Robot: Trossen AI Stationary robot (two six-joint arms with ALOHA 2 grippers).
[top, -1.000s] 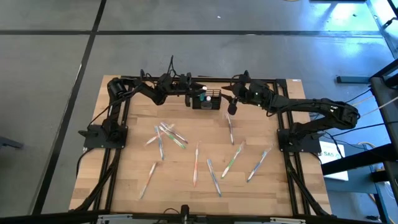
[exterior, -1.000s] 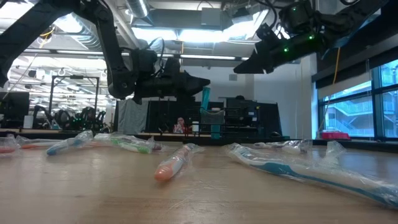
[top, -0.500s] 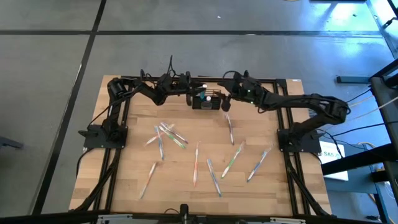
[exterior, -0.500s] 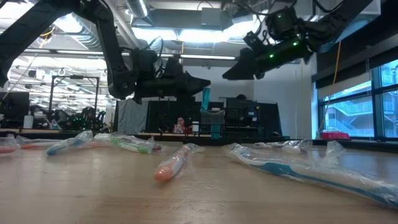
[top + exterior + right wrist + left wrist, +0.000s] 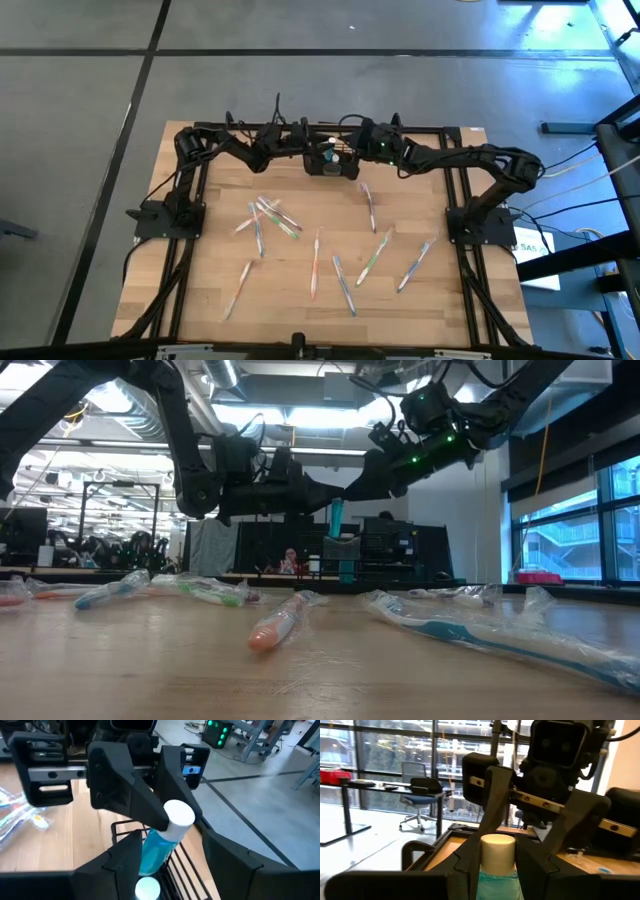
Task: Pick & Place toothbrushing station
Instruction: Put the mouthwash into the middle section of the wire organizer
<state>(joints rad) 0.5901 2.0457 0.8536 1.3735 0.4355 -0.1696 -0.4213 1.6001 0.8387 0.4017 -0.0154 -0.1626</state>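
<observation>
Two of my fingers, the left pair [image 5: 465, 870], are pinched on the white cap of a small teal tube [image 5: 497, 851]. That tube stands nearly upright between them. I hold it by the cap, I think, so the tube can drop base-first.

My left gripper [image 5: 314, 156] hangs right over the toothbrushing station [image 5: 335, 168]. This black wire caddy sits at the far edge of the worktop [image 5: 210, 260], midway between my two arms. From my right wrist I can see its wire rim [image 5: 119, 826] directly beneath the tube. A second white cap [image 5: 147, 889] already pokes up from inside it.

My right gripper [image 5: 172, 859] faces the left one nose to nose across the caddy. Its fingers [image 5: 120, 862] are spread wide, one on each side of the tube. I cannot tell whether they touch it. As I judge it, the spread is there either to receive the tube or to steady it over the opening.

Farther out, the pastel toothbrushes [image 5: 316, 262] lie scattered flat across the middle of the worktop. They are well apart from the caddy, and none has been loaded. I reckon the main risk is the tube tipping against the wire rim.
</observation>
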